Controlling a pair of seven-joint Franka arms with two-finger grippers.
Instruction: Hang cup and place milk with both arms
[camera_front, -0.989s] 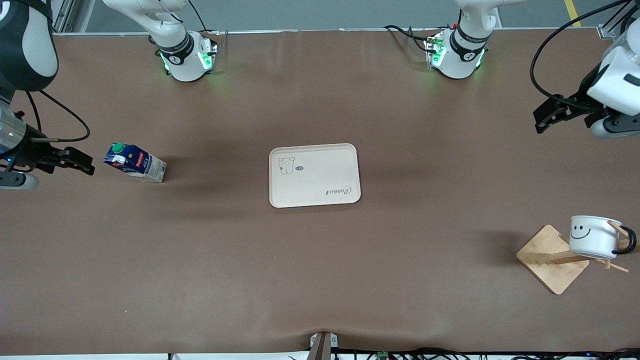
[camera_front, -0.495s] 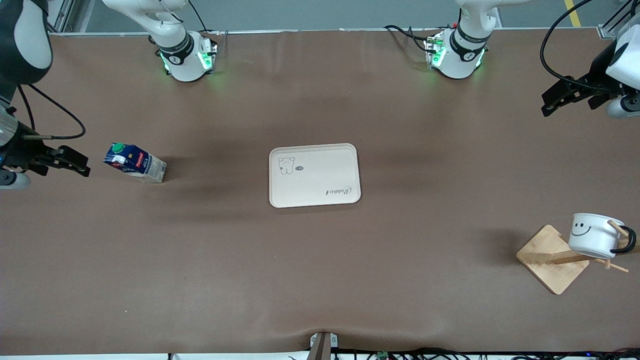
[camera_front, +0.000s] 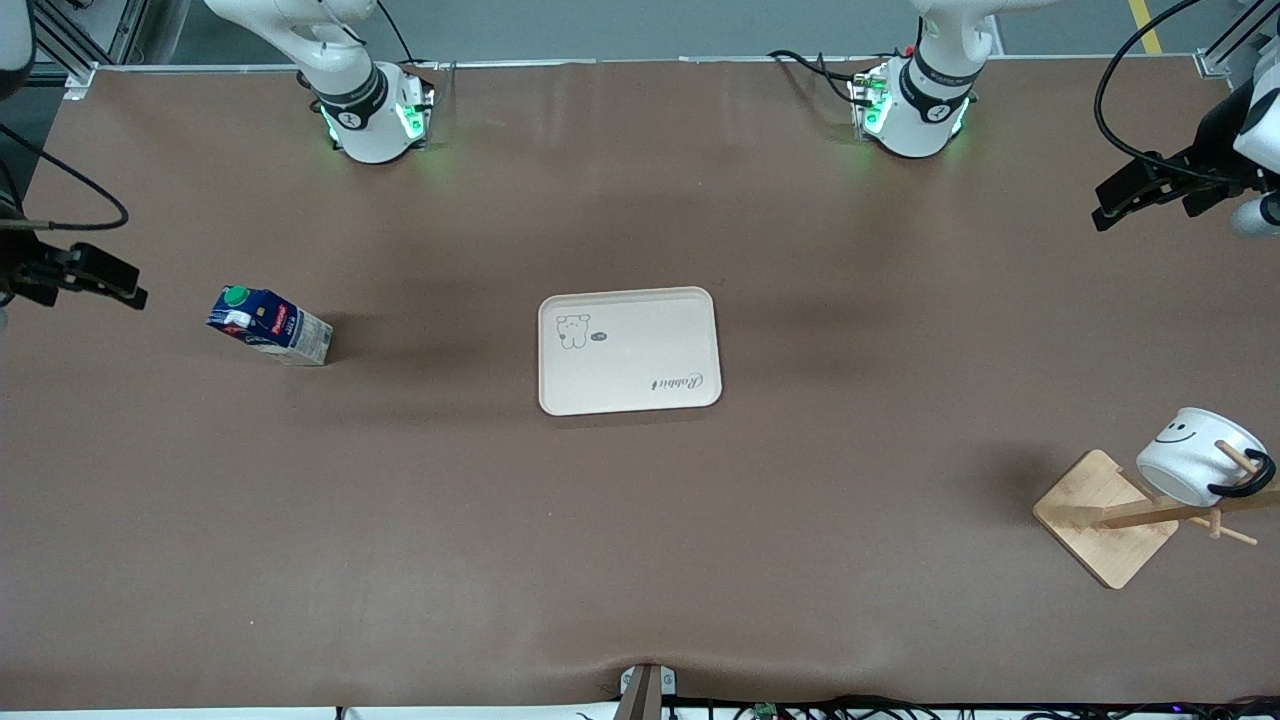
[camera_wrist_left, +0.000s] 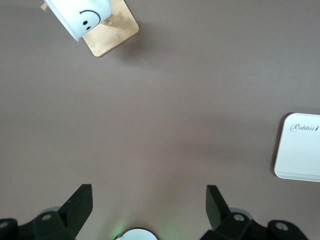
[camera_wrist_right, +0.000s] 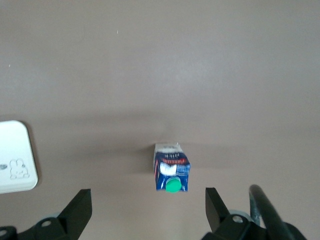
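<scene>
Front view: cup (camera_front: 1190, 455) hangs on rack (camera_front: 1105, 517), milk (camera_front: 268, 325) stands off tray (camera_front: 630, 350); left gripper (camera_front: 1135, 190) and right gripper (camera_front: 95, 272), open, empty, at table ends; arms withdraw next.

The tray (camera_front: 629, 350) lies mid-table; the milk (camera_front: 268, 325) stands toward the right arm's end; the cup (camera_front: 1197, 455) hangs on the rack (camera_front: 1110, 515) toward the left arm's end.

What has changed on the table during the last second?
The cup tipped on the wooden rack, its smiley face now turned upward. The left gripper and right gripper, both open and empty, drew back toward the table ends. The milk and tray stayed put.
</scene>
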